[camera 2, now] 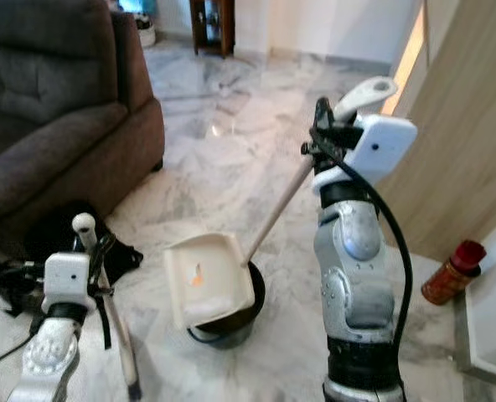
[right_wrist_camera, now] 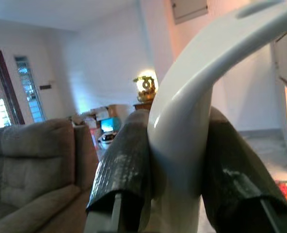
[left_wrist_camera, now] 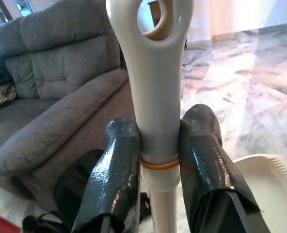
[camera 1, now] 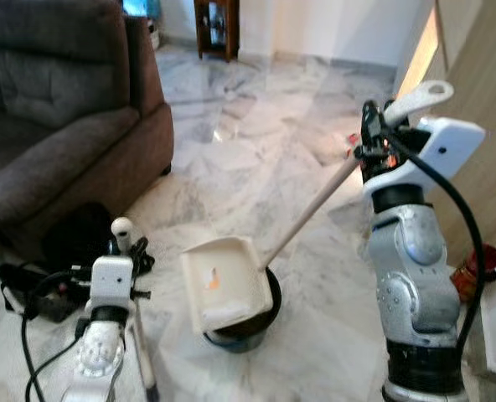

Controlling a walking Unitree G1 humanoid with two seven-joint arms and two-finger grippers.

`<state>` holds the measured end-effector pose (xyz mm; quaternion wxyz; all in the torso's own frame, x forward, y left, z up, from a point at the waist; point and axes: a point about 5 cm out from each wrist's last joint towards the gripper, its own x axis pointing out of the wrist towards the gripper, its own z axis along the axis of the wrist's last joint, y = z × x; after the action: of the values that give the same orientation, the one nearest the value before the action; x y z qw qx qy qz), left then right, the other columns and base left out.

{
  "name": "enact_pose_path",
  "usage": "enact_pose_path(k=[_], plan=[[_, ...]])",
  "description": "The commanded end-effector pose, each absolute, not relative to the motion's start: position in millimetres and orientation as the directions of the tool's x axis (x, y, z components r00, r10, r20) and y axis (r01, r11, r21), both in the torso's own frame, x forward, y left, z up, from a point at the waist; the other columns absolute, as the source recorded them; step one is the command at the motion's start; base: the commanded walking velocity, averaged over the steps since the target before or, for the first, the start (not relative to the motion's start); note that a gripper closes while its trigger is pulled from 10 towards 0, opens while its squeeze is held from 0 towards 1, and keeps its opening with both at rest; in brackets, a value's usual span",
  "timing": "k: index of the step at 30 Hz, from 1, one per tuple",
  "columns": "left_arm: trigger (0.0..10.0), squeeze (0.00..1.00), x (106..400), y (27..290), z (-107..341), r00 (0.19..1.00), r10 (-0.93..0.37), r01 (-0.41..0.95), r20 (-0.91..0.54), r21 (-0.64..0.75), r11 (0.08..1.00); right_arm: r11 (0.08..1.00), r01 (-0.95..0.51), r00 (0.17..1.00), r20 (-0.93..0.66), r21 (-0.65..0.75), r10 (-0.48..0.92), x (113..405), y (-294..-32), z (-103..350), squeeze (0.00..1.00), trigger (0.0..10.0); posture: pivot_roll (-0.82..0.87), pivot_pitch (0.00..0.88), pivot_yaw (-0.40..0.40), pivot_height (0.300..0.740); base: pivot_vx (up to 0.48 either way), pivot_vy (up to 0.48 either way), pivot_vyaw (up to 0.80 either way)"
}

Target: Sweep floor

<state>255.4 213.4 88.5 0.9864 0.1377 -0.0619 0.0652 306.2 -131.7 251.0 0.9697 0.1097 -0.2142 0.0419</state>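
— While the right arm stands raised at the robot's right side, what is its gripper doing?

— The right gripper [right_wrist_camera: 175, 160] is clamped on the curved top end of the dustpan handle [camera 1: 315, 205], one black finger [right_wrist_camera: 121, 165] on each side of the white plastic. The forearm points upward, with the wrist bent toward the middle of the scene.

— And where does that handle lead?

— It slants down and to the robot's left to the dustpan [camera 1: 223, 280], a cream-white pan tipped up on edge over a black bucket [camera 1: 252, 331] that sits on the marble floor [camera 1: 256, 159].

— Anything in the pan?

— A small orange scrap [camera 1: 213, 280] lies on its inner face. What the bucket holds, I cannot tell; the pan covers most of its mouth.

— The left arm?

— Low, at the robot's left, forearm reaching forward. The left gripper [left_wrist_camera: 158, 160] is closed around the broom handle [left_wrist_camera: 155, 97], squeezing it just below the hanging hole in its white end cap. The stick runs down past the wrist toward the floor.

— What surrounds them?

— A grey-brown sofa [camera 1: 64, 109] at the left, with dark bags and straps [camera 1: 72, 251] on the floor before it. A red can [camera 2: 453, 270] stands on the floor at the right, near a wooden panel [camera 2: 474, 126].
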Motion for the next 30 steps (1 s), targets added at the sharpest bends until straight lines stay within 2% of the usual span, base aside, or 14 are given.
enact_pose_path(k=[1,23,30], plan=[[10.0,0.0,258,209,96,0.981,0.085,-0.132,0.176,0.277,0.952,0.967,-0.141,0.872,0.489,0.214,0.019,301,-135,265,0.0,10.0,0.08,0.044,0.033,0.74,0.266,0.0,0.0],[10.0,0.0,259,210,97,0.98,0.088,-0.135,0.176,0.276,0.952,0.966,-0.143,0.878,0.479,0.215,0.023,302,-132,263,0.0,10.0,0.08,0.065,0.032,0.74,0.268,0.0,0.0],[10.0,0.0,260,208,98,0.979,0.08,-0.13,0.186,0.274,0.953,0.966,-0.168,0.866,0.498,0.197,0.049,299,-123,266,0.0,10.0,0.08,0.075,0.035,0.74,0.0,0.0,0.0]])
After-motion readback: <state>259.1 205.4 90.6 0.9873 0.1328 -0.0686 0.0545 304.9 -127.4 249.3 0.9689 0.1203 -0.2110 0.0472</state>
